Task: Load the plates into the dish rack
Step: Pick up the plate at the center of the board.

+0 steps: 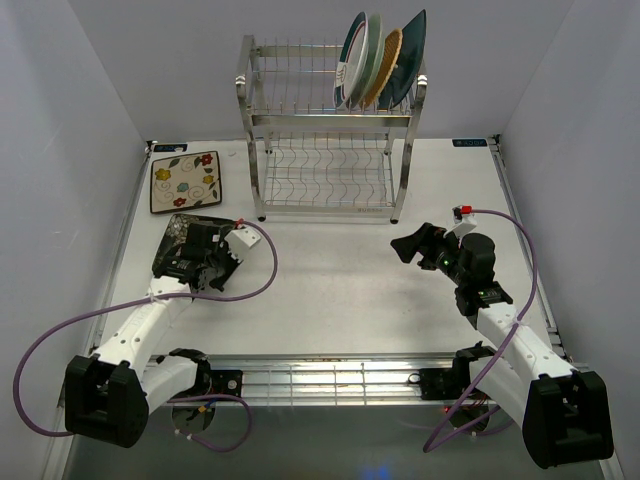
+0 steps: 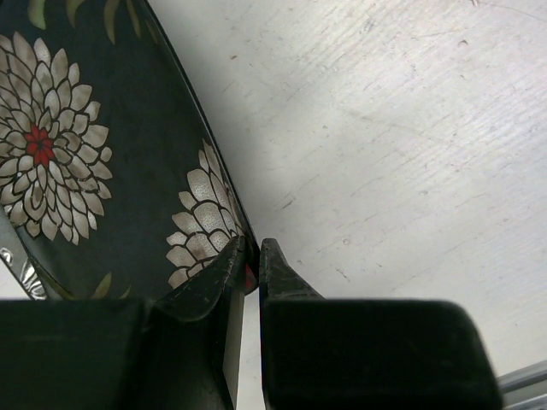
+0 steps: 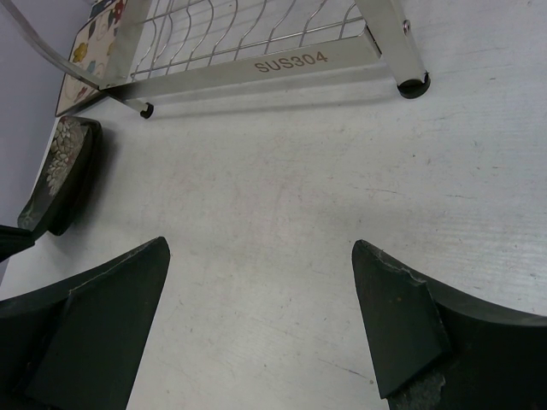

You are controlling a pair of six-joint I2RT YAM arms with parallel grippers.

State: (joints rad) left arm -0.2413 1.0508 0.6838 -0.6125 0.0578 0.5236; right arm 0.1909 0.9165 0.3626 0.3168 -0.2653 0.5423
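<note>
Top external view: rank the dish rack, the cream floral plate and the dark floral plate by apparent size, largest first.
1. dish rack
2. cream floral plate and dark floral plate: unranked, because the dark one is tilted and partly hidden.

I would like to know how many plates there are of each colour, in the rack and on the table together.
white plate with dark striped rim: 1
pale green plate: 1
orange-tan woven plate: 1
teal plate: 1
cream flowered plate: 1
dark flowered plate: 1
Total: 6 plates
</note>
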